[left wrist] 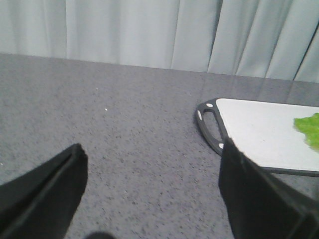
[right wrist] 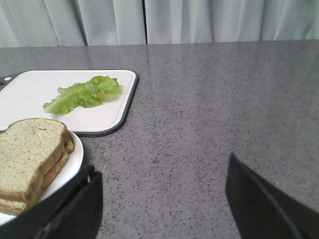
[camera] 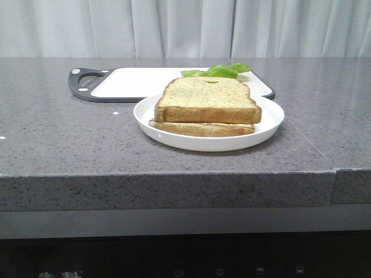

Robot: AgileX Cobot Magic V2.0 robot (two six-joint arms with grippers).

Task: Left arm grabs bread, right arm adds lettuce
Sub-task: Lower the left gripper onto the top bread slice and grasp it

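Observation:
The bread (camera: 207, 99), a thick square slice with brown crust, lies on top of a thinner slice (camera: 203, 128) on a white plate (camera: 174, 138) in the front view. It also shows in the right wrist view (right wrist: 27, 154). The lettuce (camera: 217, 71) lies on a white cutting board (camera: 139, 81) behind the plate; it also shows in the right wrist view (right wrist: 82, 93) and at the edge of the left wrist view (left wrist: 309, 128). My left gripper (left wrist: 152, 194) is open and empty over bare countertop left of the board. My right gripper (right wrist: 162, 199) is open and empty, right of the plate. Neither arm shows in the front view.
The cutting board has a dark rim and a handle (left wrist: 209, 124) at its left end. The grey speckled countertop (camera: 58, 133) ends in a front edge (camera: 168, 174) near the camera. Pale curtains (camera: 185, 26) hang behind.

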